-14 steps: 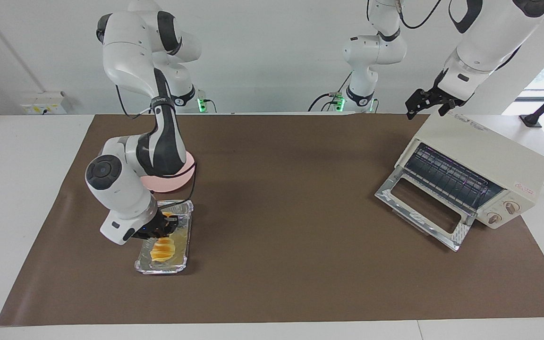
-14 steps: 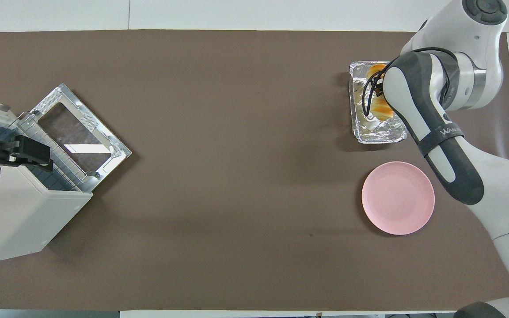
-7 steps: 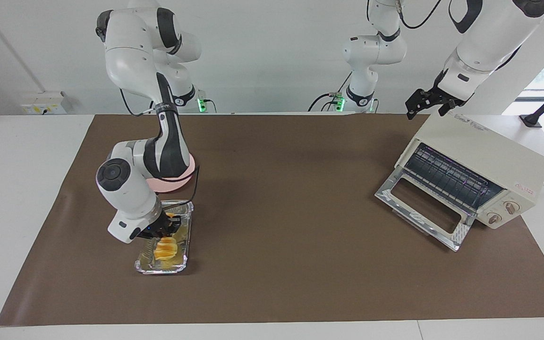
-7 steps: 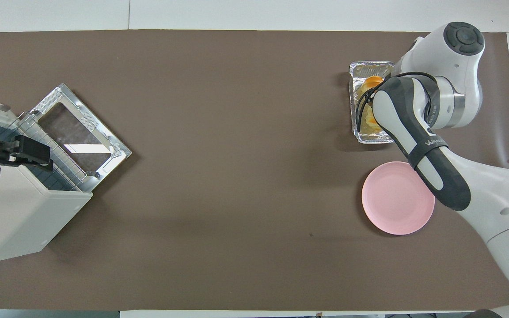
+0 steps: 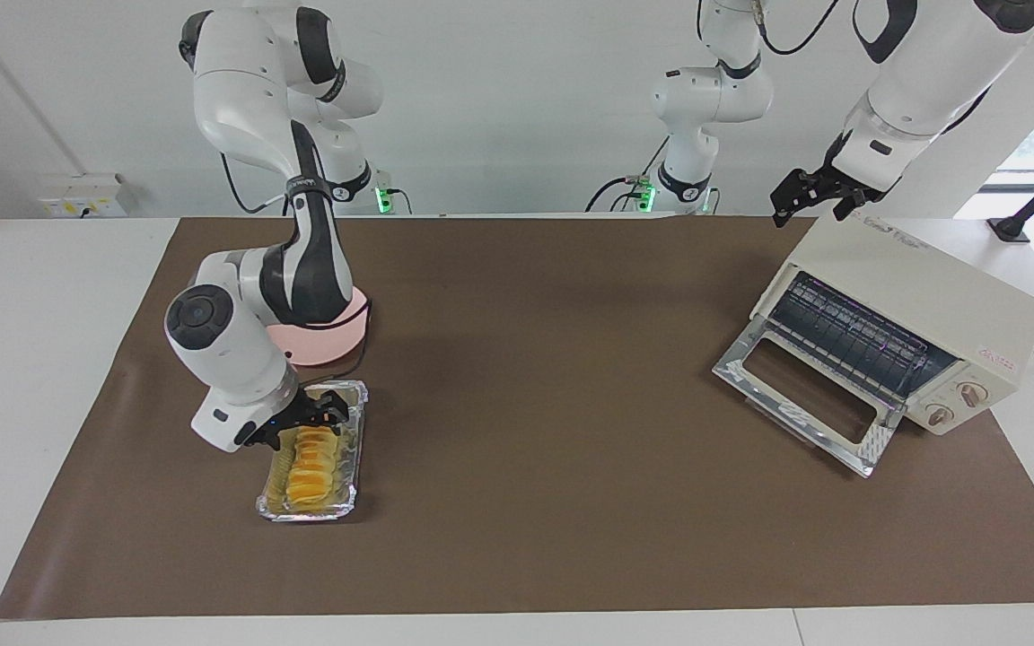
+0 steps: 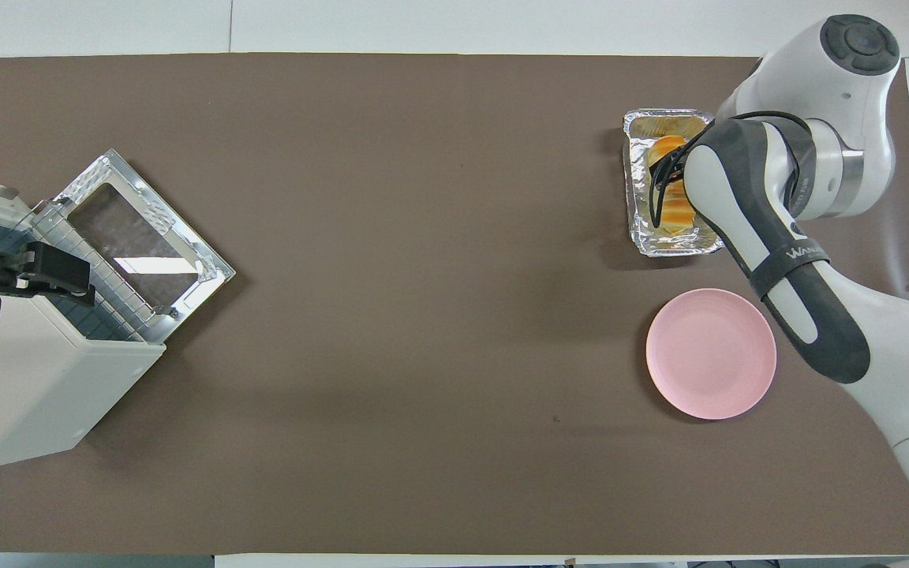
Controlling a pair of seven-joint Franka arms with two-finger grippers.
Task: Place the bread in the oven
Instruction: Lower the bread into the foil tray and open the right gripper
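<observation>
Facing view: my right gripper (image 5: 309, 422) over foil tray (image 5: 352, 449), fingers spread, poised at robot-side end of bread (image 5: 307, 468), not gripping. Bread lies in tray, beside pink plate (image 6: 711, 353). My left gripper (image 5: 806, 199) waits spread above toaster oven (image 5: 921, 309), door down, rack bare. Step in hand: place. Next: leave loaf in tray, move to tray's edge.

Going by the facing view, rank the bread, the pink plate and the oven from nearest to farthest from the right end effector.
1. The bread, in the foil tray, directly under the right end effector.
2. The pink plate, beside the tray, nearer the robots.
3. The oven, at the left arm's end of the table, door open.
</observation>
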